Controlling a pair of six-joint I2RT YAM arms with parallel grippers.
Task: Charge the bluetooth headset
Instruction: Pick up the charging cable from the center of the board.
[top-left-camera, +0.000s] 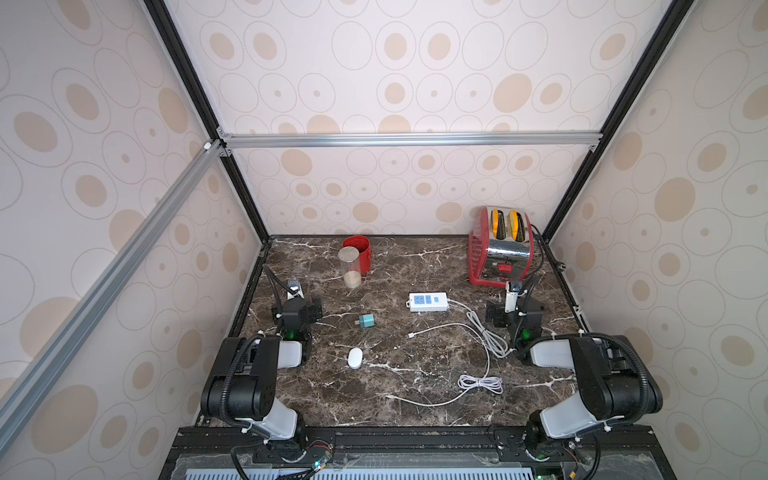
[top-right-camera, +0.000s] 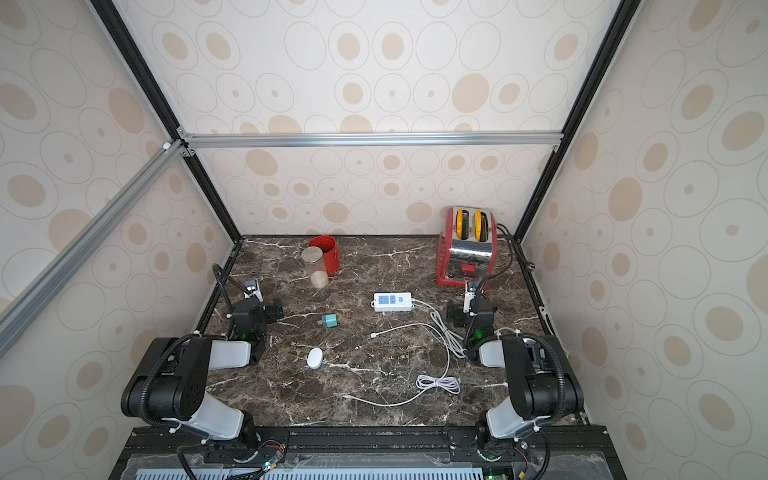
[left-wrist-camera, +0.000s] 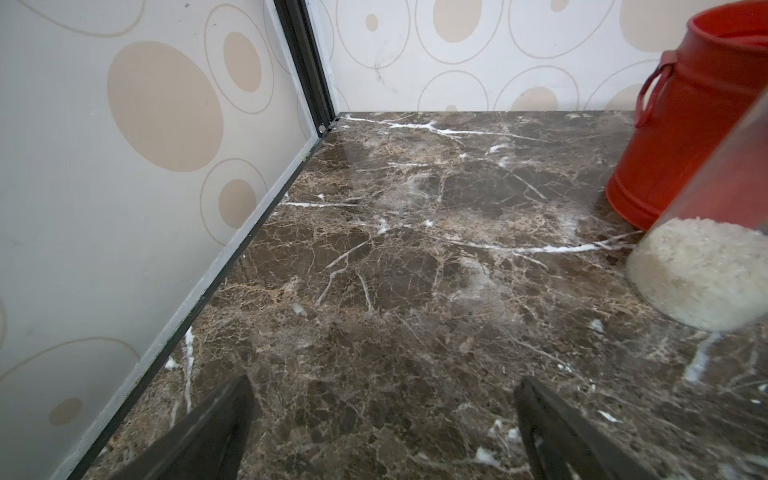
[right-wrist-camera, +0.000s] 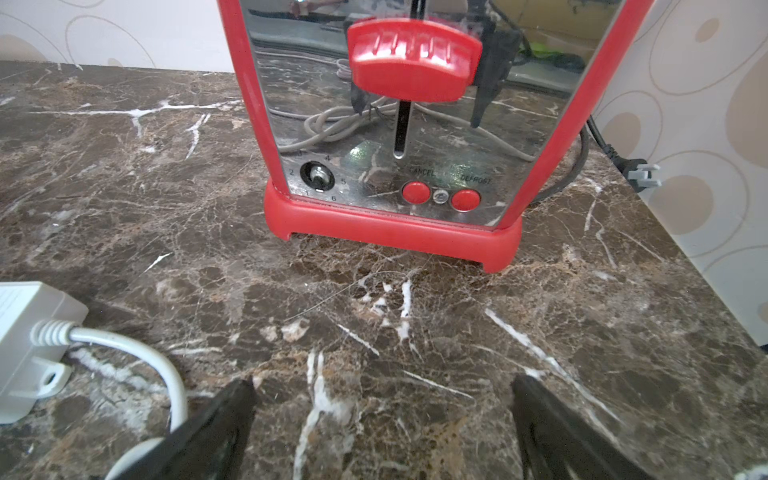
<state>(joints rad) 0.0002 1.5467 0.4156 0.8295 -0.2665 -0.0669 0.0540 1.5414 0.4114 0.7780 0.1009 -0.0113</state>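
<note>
**A:** Where do we find the bluetooth headset (top-left-camera: 355, 358)?

**B:** We see it in both top views, lying flat on the worktop (top-left-camera: 332, 399) on the left arm's side. It is near that arm's pale forearm but apart from it, and nothing touches it.

**A:** And what do we see around it?

**B:** A teal adapter (top-left-camera: 367, 321) lies on its side a little farther back. Beyond that, towards the right arm, sits the white power strip (top-left-camera: 428, 301). A thin white cable (top-left-camera: 481, 382) loops loose over the worktop between the arms, with one plug end near the adapter.

**A:** How do we read the left fingers (left-wrist-camera: 208, 436)?

**B:** We see them spread wide over bare marble with nothing between them. A clear jar (left-wrist-camera: 702, 270) of white grains and a red canister (left-wrist-camera: 681, 124) stand off to one side.

**A:** And the right fingers (right-wrist-camera: 552, 436)?

**B:** They are spread wide too and hold nothing. They face the red toaster (right-wrist-camera: 399, 124), and the strip's cord passes just beside one of them.
</note>
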